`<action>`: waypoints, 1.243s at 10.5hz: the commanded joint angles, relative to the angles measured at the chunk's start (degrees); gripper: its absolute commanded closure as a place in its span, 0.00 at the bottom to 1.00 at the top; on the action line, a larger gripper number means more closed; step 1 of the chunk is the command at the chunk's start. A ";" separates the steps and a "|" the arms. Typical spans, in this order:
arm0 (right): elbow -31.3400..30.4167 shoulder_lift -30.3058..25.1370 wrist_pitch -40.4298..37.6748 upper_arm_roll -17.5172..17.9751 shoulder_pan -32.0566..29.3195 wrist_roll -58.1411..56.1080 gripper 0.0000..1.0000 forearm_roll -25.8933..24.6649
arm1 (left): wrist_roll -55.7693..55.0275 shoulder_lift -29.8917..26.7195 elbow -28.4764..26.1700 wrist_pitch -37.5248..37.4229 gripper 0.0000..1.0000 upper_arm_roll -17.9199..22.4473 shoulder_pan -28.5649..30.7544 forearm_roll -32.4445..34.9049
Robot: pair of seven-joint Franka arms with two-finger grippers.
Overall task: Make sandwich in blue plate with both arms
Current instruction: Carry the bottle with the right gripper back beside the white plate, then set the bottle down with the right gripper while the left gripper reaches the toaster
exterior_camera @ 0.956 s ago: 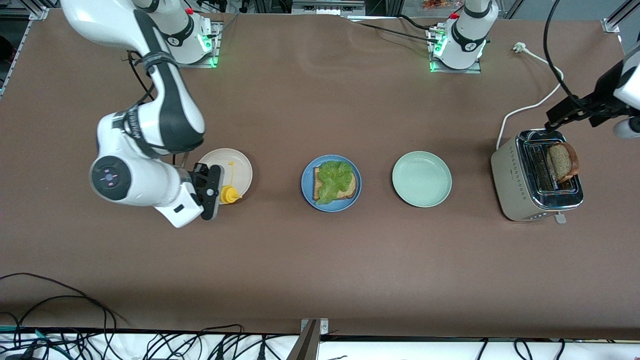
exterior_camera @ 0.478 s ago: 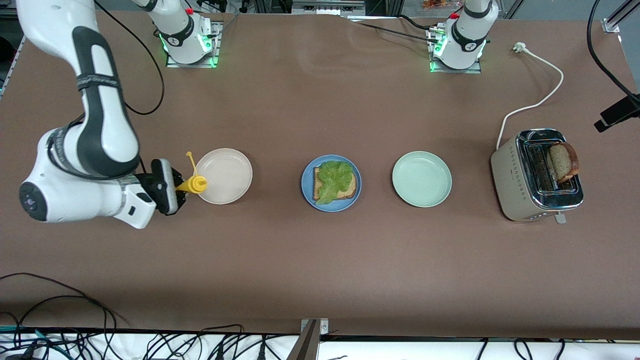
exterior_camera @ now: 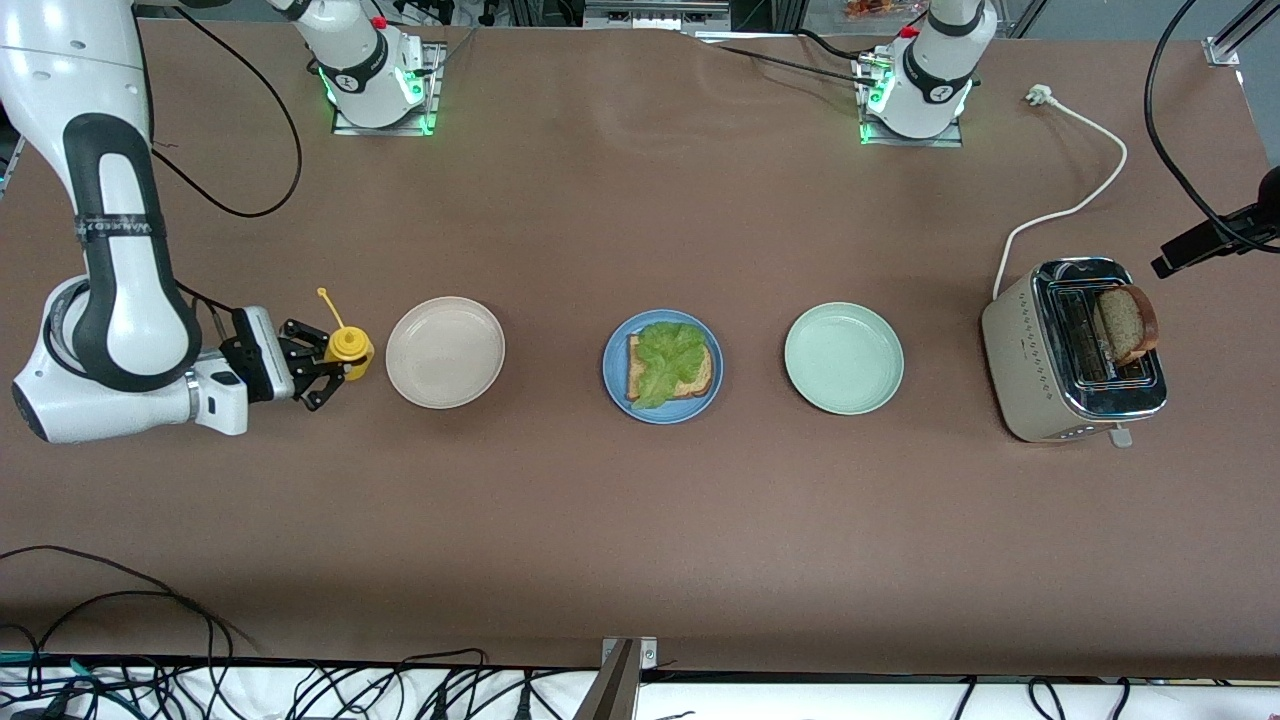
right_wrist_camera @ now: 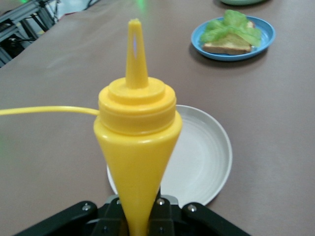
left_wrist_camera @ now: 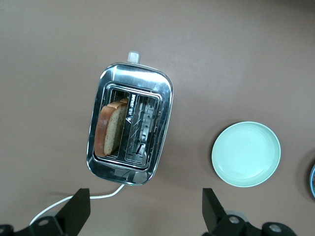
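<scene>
The right gripper [exterior_camera: 318, 364], clenched on a yellow bottle [exterior_camera: 349, 346], stood near the table's right-arm end, the blue plate [exterior_camera: 662, 366] lying centreward; the left gripper [left_wrist_camera: 142, 216], fingers spread, hovered over the toaster [left_wrist_camera: 130, 122].

Table [exterior_camera: 640, 520]: matt brown covering, smooth.
Toaster [exterior_camera: 1010, 350]: matt beige sides, mirror-bright chrome metal top.
Mustard bottle [right_wrist_camera: 138, 147]: glossy yellow plastic.
Blue plate [exterior_camera: 612, 385]: smooth, slight sheen.
Beige plate [exterior_camera: 445, 352]: smooth, matt.
Green plate [exterior_camera: 843, 358]: smooth, pale, satin.
Toast [left_wrist_camera: 110, 130]: rough, grainy crumb.
Lettuce [exterior_camera: 668, 358]: ruffled, crinkled leaf.
Arms [exterior_camera: 120, 260]: glossy white shell.
</scene>
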 commanded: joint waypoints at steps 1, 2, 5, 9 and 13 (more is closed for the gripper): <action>-1.08 3.20 -3.59 0.99 -3.41 -12.36 0.87 3.19 | 7.05 0.39 -5.36 4.95 0.00 0.11 1.64 0.07; -1.17 4.17 -4.21 0.99 -4.03 -13.87 0.87 3.29 | 11.17 1.35 -7.47 6.62 0.00 0.11 3.31 0.07; -0.82 7.60 -4.13 0.99 -6.49 -19.15 0.86 3.56 | 16.92 6.44 -8.81 9.53 0.00 0.11 6.39 -0.02; -0.64 10.85 -4.39 1.08 -7.64 -22.22 0.85 6.44 | 20.17 10.75 -11.19 13.67 0.00 0.11 8.24 0.07; -0.20 11.21 -4.48 1.08 -8.77 -21.80 0.12 7.42 | 20.44 12.87 -11.80 13.23 0.00 0.11 9.39 -0.02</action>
